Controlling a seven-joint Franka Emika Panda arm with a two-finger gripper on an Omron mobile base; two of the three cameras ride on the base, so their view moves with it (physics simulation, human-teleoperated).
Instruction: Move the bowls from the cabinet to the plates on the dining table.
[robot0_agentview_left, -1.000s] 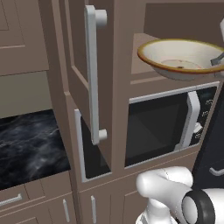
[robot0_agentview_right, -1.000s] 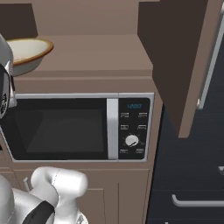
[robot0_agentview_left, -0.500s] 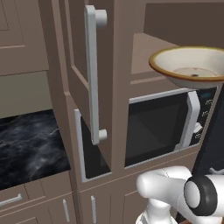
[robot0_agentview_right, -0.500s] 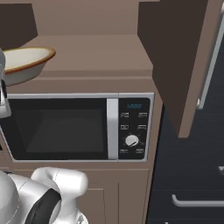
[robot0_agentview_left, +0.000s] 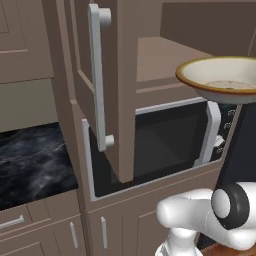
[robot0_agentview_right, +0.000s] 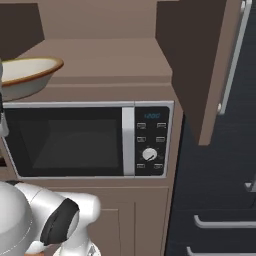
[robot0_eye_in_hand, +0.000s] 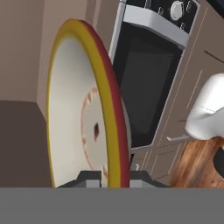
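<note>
My gripper (robot0_eye_in_hand: 108, 178) pinches the rim of the cream bowl (robot0_agentview_left: 222, 80), holding it up in the air in front of the microwave (robot0_agentview_right: 90, 140), just out of the cabinet (robot0_agentview_left: 107, 95). It grips only an edge, so the bowl could slip or bump the open door.

Grey microwave (robot0_agentview_right: 90, 142) built into brown cabinetry, black marble counter (robot0_agentview_left: 32, 162), possibly drawers (robot0_agentview_right: 222, 225)

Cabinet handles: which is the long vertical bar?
The grey bar handle on the open tall cabinet door. The drawer handle at lower left is short and horizontal.
</note>
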